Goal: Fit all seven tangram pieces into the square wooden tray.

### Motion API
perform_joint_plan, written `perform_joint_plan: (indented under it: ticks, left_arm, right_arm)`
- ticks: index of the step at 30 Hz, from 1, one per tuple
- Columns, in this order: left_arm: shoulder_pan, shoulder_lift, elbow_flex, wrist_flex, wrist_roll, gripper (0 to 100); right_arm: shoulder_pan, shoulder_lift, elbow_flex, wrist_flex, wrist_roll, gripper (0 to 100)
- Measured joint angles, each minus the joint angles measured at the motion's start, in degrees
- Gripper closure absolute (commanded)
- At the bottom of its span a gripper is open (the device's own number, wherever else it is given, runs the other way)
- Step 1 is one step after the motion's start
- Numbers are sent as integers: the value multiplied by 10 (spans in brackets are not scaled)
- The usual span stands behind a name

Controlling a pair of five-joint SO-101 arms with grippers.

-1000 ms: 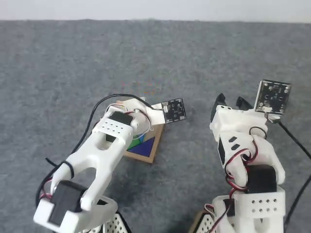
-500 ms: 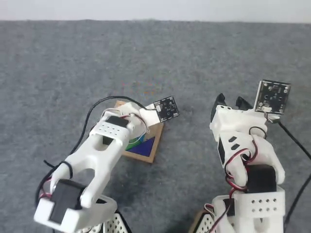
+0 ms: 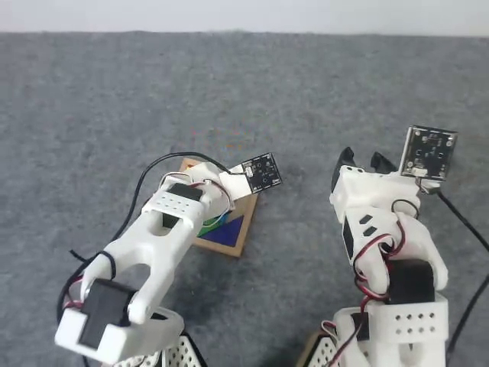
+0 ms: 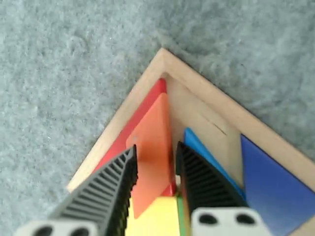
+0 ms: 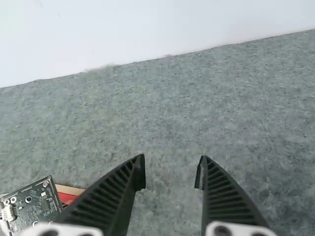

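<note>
Over the last second the left arm has nudged in over the tray point(image 4: 197, 83). Left hand point(image 4: 153, 157) is opening, releasing the orange piece point(image 4: 152, 142) at the tray's corner, overlapping the red piece point(image 4: 129, 127); probably mid-seating, not flat yet. Right hand point(image 5: 170, 179) partly open, empty, above the bench point(image 5: 246, 98).

My white plastic arms point(image 3: 157, 256) carry black servos point(image 3: 409, 283) and red-and-black cables point(image 3: 380, 246) behind ribbed black fingers point(image 4: 114, 189) with white bases.

Bright, even diffuse light, soft faint shadows on bench point(image 3: 92, 99) round tray point(image 3: 249, 222), thin shadow inside tray rim, wall point(image 5: 147, 29) beyond tray v. pale, washed.
</note>
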State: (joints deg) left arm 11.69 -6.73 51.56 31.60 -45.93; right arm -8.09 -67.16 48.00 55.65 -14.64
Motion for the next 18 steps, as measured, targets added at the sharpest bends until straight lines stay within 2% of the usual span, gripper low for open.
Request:
perform_joint_plan:
  ticks: [4,8,13,16,18]
  left_arm:
    - [1,-8,-22,52,1,869]
    - [4,-68,-24,83,54,874]
    - [-6,-193,-24,84,183,933]
    - [-62,-288,2,62,266,946]
    - [-115,-358,44,32,313,947]
  right_arm:
    - [0,0,0,0,0,830]
    - [0,0,0,0,0,854]
    - [0,0,0,0,15,919]
    - [-18,17,0,0,63,926]
    - [-56,47,0,-3,98,943]
